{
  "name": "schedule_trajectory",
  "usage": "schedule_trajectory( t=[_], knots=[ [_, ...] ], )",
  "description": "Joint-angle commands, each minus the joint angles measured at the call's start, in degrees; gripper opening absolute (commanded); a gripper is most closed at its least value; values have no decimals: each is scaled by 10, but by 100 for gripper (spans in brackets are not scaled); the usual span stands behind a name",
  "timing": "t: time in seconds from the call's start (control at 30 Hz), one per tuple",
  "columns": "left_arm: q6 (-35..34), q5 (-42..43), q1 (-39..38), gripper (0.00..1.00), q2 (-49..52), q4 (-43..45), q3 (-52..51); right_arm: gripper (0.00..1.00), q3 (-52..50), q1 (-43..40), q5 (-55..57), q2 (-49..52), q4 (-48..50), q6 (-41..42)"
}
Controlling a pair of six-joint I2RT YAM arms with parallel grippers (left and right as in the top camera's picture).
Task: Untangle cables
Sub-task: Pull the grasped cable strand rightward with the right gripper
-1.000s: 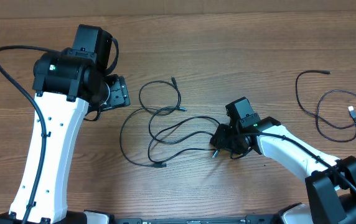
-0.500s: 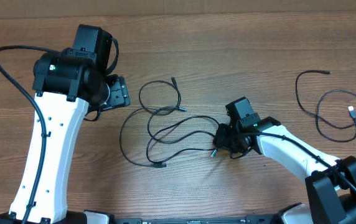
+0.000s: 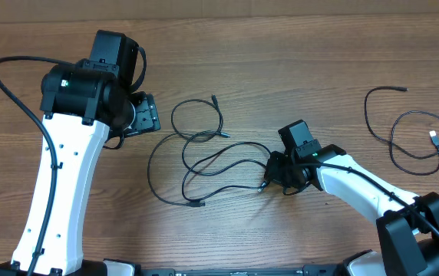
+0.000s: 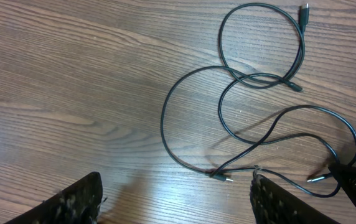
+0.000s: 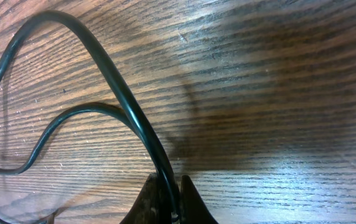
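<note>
Change recorded at the right arm's black two-finger gripper (image 3: 269,181). Its jaws stood apart a second ago, had narrowed by the half-second mark, and are now pinched closed. The right wrist view shows the fingertips (image 5: 193,208) meeting on a thin black flexible cable (image 5: 112,78), which rises from between them and curves away to the far left over the wood.

A secondary change shows in the overhead view. The small metal-tipped plug (image 3: 263,187) at the gripper's near-left edge has shifted slightly. It previously lay a little nearer and clear of the fingers. It now sits drawn in close against them, with less of its tip showing.
</note>
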Motion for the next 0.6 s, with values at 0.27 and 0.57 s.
schedule_trajectory(
  t=[0.27, 0.57],
  knots=[
    [-3, -1, 1, 76, -7, -4, 10, 4, 59, -36, 23, -21, -35, -74],
    [-3, -1, 1, 76, -7, -4, 10, 4, 352, -214, 110, -62, -248, -182]
  ],
)
